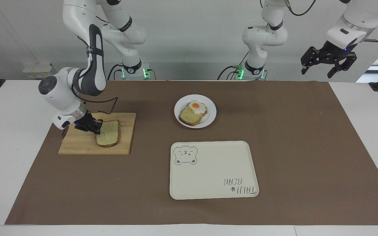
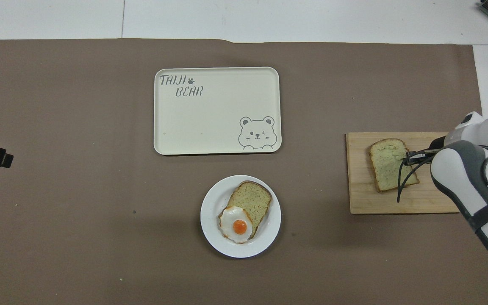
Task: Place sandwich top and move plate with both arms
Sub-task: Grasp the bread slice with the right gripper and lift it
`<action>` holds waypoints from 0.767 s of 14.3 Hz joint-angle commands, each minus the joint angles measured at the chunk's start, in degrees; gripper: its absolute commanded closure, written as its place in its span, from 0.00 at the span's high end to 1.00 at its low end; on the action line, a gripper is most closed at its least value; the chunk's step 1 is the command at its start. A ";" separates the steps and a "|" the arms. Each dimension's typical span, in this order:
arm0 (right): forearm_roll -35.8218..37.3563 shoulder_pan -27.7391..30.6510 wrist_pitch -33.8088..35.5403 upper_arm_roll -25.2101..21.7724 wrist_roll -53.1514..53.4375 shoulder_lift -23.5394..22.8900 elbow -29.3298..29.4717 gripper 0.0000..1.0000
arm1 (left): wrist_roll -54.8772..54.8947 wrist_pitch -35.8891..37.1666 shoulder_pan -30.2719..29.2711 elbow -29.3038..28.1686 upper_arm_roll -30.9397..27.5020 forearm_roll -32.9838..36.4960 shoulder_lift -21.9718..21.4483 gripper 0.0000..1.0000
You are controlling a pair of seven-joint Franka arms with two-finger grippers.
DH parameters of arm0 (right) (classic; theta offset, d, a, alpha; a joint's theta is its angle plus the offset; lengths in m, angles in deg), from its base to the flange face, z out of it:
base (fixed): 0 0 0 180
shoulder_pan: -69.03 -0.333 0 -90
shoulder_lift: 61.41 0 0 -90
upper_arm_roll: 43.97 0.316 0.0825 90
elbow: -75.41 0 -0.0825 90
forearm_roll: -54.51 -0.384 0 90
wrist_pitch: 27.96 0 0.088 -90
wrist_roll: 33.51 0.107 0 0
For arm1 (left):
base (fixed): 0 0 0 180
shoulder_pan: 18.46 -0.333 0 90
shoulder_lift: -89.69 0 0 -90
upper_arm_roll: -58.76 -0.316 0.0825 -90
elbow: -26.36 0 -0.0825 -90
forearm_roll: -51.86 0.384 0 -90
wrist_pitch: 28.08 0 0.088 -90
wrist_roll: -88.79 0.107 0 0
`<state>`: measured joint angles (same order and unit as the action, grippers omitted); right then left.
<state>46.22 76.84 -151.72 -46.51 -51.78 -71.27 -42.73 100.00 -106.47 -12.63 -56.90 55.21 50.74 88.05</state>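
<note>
1. Overhead view shows two bread slices, one plate point(image 2: 210, 199), one tray point(image 2: 218, 76), one cutting board point(image 2: 362, 199) and one fried egg point(image 2: 236, 223).
2. Facing view shows two arms, each with one gripper.
3. On the plate lies one bread slice point(image 2: 252, 199), and the egg sits on the end of it that is nearer to the robots.
4. From the plate, in the overhead view, the tray is at 12 o'clock and the board is at about 3 o'clock, toward the right arm's end of the table.
5. The tray carries only its bear drawing and lettering.
6. The sandwich top point(image 1: 109, 136) is at the cutting board, with one edge raised.
7. The right gripper point(image 1: 96, 126) has its jaws clamped on the edge of the sandwich top.
8. The left gripper point(image 1: 320, 67) waits in the air over the left arm's end of the table, its jaws wide apart, and it holds nothing.
</note>
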 commanded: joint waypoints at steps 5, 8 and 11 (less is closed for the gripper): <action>-1.37 0.54 14.93 0.43 -3.00 3.62 9.23 0.00 | -0.75 -0.44 0.86 -1.99 -0.50 0.23 -1.71 1.00; -6.44 0.54 21.09 0.69 -2.74 3.71 12.93 0.00 | -0.75 -0.44 0.86 -1.99 -0.41 0.23 -1.71 1.00; -11.83 0.19 23.48 0.87 -2.03 3.71 13.73 0.00 | -0.75 -0.44 0.86 -1.99 -0.41 0.23 -1.71 1.00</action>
<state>37.50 76.84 -129.83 -45.98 -52.51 -67.18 -29.97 100.00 -106.47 -12.63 -56.90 55.21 50.74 88.02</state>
